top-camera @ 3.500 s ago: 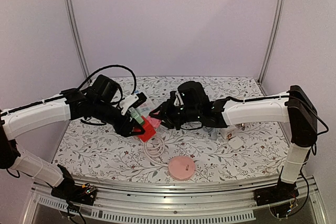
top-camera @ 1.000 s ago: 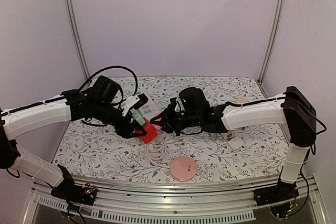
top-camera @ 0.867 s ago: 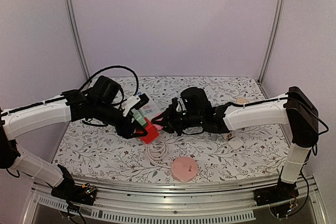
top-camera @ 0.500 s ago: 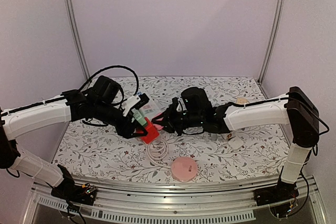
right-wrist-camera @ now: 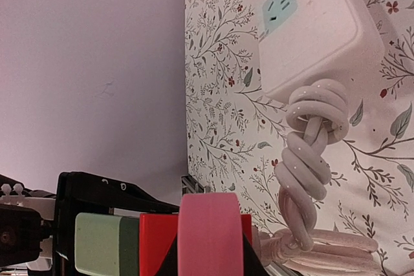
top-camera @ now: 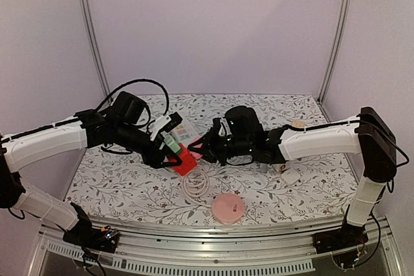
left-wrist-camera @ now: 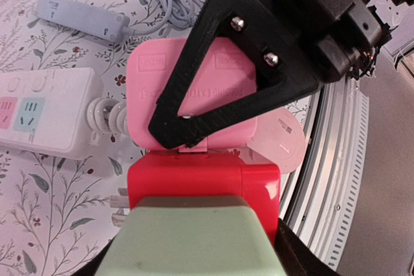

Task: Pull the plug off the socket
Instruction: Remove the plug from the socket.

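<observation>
Two small embossed labels on pink plug (left-wrist-camera: 145, 88), lettering unreadable, against red socket (left-wrist-camera: 200, 182).

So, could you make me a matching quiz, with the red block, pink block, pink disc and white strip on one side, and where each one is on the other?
Things:
1. red block
2. pink block
3. pink disc
4. white strip

Places:
A. alone near the table's front edge
B. in the right gripper
C. flat on the table, knotted cord at its end
D. in the left gripper

Pairs: 1-D, 2-B, 3-A, 4-C
</observation>
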`<action>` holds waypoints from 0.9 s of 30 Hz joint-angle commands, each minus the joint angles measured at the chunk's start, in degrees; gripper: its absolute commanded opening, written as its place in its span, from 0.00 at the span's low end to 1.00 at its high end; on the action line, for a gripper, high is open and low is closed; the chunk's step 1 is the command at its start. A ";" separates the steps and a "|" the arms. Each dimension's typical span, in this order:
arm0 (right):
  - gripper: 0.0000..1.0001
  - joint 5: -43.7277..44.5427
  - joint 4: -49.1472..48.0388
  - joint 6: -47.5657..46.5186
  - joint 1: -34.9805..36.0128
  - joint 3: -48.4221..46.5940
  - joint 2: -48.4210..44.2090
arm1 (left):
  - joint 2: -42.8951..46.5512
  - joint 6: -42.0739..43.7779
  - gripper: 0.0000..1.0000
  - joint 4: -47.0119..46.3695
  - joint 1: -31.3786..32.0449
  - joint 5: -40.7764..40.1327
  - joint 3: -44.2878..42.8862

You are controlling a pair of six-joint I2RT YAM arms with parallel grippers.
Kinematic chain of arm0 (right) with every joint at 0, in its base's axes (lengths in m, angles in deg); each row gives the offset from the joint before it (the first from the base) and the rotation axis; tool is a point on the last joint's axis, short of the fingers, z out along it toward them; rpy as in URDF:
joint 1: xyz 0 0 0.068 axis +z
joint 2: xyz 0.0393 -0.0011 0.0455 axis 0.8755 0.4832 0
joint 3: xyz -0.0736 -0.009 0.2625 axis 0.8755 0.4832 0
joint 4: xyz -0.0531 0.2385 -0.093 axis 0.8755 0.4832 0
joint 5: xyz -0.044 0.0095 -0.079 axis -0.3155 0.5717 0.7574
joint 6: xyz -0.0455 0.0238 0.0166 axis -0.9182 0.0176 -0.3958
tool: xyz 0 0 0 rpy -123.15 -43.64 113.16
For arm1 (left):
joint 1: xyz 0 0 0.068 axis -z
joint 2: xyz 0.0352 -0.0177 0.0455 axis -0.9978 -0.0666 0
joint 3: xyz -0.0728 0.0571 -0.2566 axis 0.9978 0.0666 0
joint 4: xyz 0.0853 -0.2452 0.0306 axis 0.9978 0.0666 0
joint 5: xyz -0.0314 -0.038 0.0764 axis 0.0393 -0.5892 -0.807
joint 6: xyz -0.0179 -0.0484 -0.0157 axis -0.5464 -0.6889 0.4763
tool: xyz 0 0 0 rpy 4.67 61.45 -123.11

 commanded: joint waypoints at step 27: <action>0.00 3.89 5.27 4.79 -2.08 1.05 -1.70 | 1.37 3.43 0.21 -1.54 1.76 -0.82 -1.48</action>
